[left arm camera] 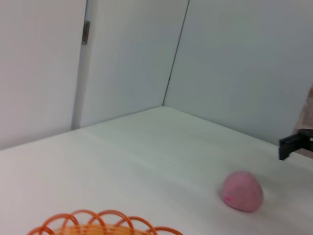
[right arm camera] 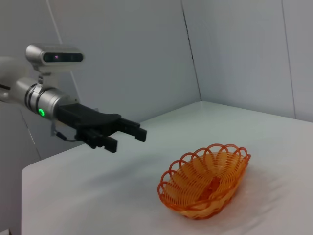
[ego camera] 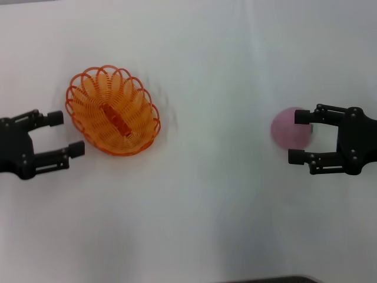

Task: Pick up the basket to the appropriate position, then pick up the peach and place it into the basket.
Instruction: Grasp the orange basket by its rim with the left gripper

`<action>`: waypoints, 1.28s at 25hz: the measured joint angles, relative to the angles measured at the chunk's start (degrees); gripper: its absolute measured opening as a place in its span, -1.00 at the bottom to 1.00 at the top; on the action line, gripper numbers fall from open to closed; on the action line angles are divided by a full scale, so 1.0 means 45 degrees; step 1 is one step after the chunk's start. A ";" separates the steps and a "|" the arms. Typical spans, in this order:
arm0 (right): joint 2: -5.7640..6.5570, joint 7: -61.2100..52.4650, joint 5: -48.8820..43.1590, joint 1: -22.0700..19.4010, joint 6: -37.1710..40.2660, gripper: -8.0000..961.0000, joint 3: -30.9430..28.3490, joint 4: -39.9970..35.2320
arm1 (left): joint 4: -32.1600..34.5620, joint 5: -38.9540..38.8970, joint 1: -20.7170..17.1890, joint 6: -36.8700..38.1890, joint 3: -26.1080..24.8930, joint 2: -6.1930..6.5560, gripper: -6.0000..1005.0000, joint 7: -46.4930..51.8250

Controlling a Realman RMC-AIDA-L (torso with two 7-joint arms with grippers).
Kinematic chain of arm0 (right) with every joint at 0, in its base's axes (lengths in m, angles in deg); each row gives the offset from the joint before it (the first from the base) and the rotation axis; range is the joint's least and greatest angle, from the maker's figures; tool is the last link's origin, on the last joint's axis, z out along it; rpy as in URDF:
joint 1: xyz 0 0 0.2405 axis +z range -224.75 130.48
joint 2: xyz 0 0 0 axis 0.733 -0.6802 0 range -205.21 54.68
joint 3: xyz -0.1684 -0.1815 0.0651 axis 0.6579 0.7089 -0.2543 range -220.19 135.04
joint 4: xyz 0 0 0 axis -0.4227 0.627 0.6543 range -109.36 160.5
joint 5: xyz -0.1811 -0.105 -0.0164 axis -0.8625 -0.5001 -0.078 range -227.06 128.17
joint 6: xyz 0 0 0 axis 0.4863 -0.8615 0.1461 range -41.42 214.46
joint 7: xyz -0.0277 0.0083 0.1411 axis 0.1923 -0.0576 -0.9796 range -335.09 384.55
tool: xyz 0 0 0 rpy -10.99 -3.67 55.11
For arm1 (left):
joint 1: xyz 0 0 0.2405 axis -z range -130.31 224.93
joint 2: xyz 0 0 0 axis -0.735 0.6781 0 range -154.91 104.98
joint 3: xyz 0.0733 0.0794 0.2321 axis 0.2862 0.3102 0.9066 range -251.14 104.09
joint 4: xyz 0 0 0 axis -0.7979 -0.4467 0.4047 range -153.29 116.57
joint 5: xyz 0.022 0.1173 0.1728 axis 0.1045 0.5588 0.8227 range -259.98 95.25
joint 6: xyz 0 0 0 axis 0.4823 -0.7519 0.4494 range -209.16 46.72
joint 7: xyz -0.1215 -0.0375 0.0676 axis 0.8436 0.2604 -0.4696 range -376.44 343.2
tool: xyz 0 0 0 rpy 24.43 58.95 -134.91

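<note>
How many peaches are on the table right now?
1. The round pink peach lies on the white table, at the open right pincer's fingertips, outside the orange wire basket. None seems hidden.

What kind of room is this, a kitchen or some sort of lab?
Most likely a robot test lab, not a kitchen: a bare white table, plain grey wall panels, and only a basket and a peach set between two grippers.

— What's the oval orange looped-wire basket [ego camera: 113,111] like?
— Glossy, plastic-looking coils. My black left claw [ego camera: 61,134] looks matt plastic.
— The round pink peach [ego camera: 290,128]?
— Dull and fuzzy, on the smooth matt white table [ego camera: 206,212].
</note>
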 joint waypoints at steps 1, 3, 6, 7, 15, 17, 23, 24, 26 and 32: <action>0.0000 0.0000 0.0005 0.0004 0.0000 0.90 0.0000 0.0000 | 0.0000 0.0000 0.0000 0.0000 0.0000 0.0000 0.67 0.0000; -0.0008 0.0002 0.0010 0.0006 0.0000 0.90 0.0000 0.0004 | -0.0093 -0.0277 0.0063 -0.0254 0.0042 -0.0011 0.67 -0.0008; -0.0018 0.0009 0.0015 0.0008 -0.0023 0.90 -0.0006 0.0018 | -0.0377 -0.0734 0.0164 -0.0630 0.0096 -0.0017 0.67 -0.0047; -0.0020 0.0010 0.0019 0.0007 -0.0024 0.90 -0.0025 0.0027 | -0.0452 -0.0852 0.0190 -0.0763 0.0097 -0.0014 0.67 -0.0057; -0.0020 0.0070 0.0040 0.0034 -0.0017 0.90 -0.0109 0.0220 | -0.1308 -0.2456 0.0399 -0.2562 0.0098 -0.0078 0.67 -0.0054; -0.0020 0.0070 0.0040 0.0042 -0.0027 0.90 -0.0112 0.0221 | -0.1426 -0.2790 0.0484 -0.2853 0.0132 -0.0122 0.67 -0.0081; -0.0020 0.0137 0.0100 0.0047 -0.0098 0.90 -0.0175 0.0367 | -0.2646 -0.4261 0.0836 -0.3727 0.0116 -0.0141 0.67 -0.0904; -0.0020 0.0148 0.0125 0.0046 -0.0106 0.90 -0.0178 0.0373 | -0.2926 -0.4570 0.0926 -0.3887 0.0118 -0.0141 0.67 -0.1129; -0.0020 0.0182 0.0166 0.0047 -0.0116 0.90 -0.0178 0.0394 | -0.3302 -0.5012 0.1059 -0.4152 0.0126 -0.0145 0.67 -0.1418; -0.0020 0.0323 0.0251 0.0068 -0.0289 0.90 -0.0178 0.0562 | -0.4044 -0.6012 0.1475 -0.5037 0.0108 -0.0152 0.64 -0.2147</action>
